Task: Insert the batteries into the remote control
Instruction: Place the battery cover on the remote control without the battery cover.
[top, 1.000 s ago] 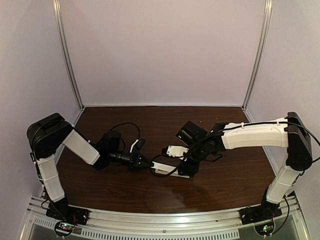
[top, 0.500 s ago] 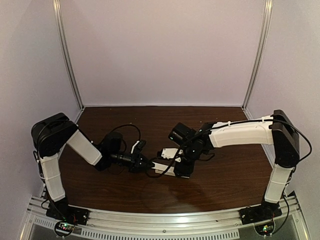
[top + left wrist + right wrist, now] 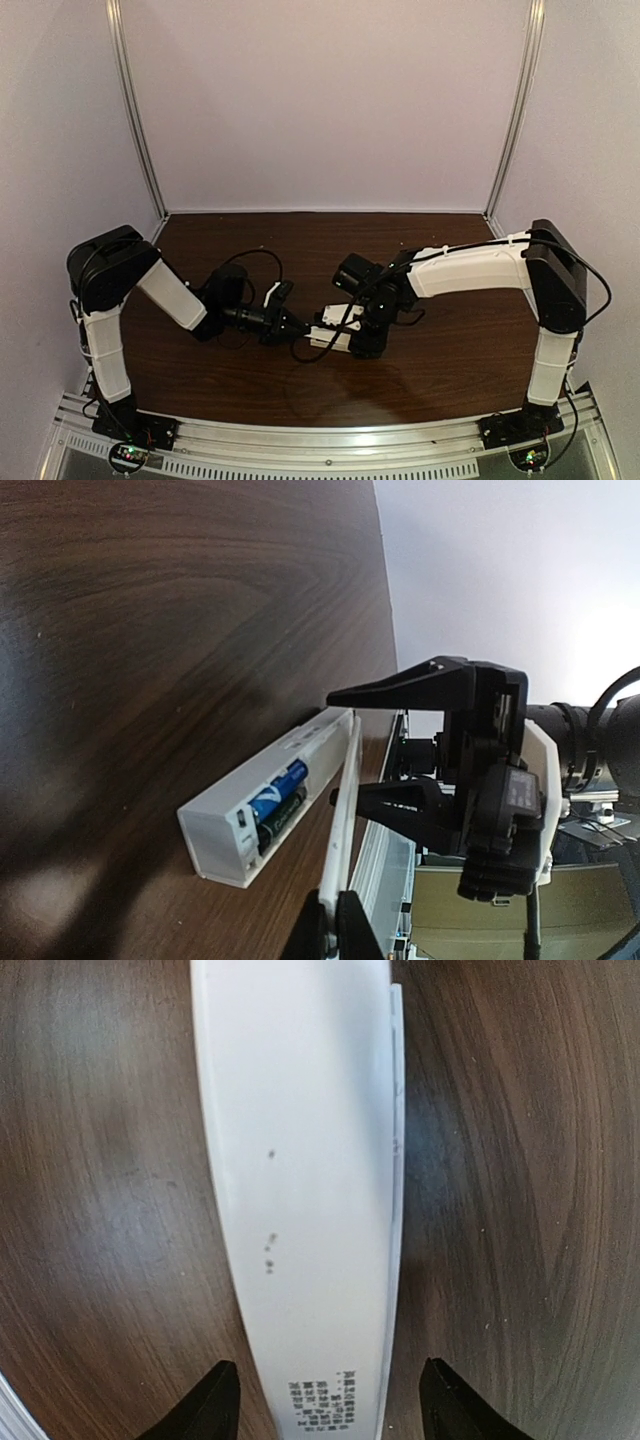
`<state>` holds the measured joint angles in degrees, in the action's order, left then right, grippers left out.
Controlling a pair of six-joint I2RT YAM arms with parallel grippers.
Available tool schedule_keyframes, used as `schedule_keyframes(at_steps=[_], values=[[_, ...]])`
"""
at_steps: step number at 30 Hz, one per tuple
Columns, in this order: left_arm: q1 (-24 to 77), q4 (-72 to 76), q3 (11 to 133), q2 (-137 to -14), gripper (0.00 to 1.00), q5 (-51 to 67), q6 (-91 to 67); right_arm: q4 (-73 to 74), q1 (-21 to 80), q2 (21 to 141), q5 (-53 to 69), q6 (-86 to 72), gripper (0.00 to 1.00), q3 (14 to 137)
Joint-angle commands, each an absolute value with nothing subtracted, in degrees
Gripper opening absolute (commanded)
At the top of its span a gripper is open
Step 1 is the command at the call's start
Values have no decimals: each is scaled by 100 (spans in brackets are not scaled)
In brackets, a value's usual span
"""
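Top external: right gripper (image 3: 325, 1402), moved left, gapes astride remote control (image 3: 300, 1160); left gripper (image 3: 332, 930) (closed) pinches cover strip (image 3: 340, 810).

Top external sits high behind both arm bases, tilted down and forward toward the pale lilac back wall (image 3: 320, 100). It's far off, so I get the whole dark brown wooden table (image 3: 250, 385). Left wrist cam is low and close to the tabletop, rolled sideways so the wood fills its left half. It faces past its own left gripper (image 3: 335, 932) at the slim white plastic remote control (image 3: 215, 840), with the right gripper (image 3: 333, 747) just beyond. Right wrist cam faces straight down, very near; the remote fills my frame between its fingertips (image 3: 205, 1410). All three views share the remote. Top and left wrist views also share the right gripper.
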<state>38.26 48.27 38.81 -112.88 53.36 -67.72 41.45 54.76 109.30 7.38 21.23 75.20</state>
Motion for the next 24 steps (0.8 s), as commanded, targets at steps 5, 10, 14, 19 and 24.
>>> schedule_keyframes(at_steps=[5,10,14,19,24], values=[[3850,5129,4042,-11476,0,5337,-6812,4204,5469,11089,645,2194,56,7690],[3858,5080,4123,-11562,0,5352,-6812,4223,5467,11135,649,2214,50,7715],[3867,5063,4176,-11614,0,5371,-6812,4218,5458,11138,657,2215,46,7717],[3919,5033,4223,-11645,0,5401,-6820,4219,5455,11158,668,2223,41,7732],[3942,5002,4201,-11644,0,5425,-6812,4222,5434,11148,681,2232,36,7734]])
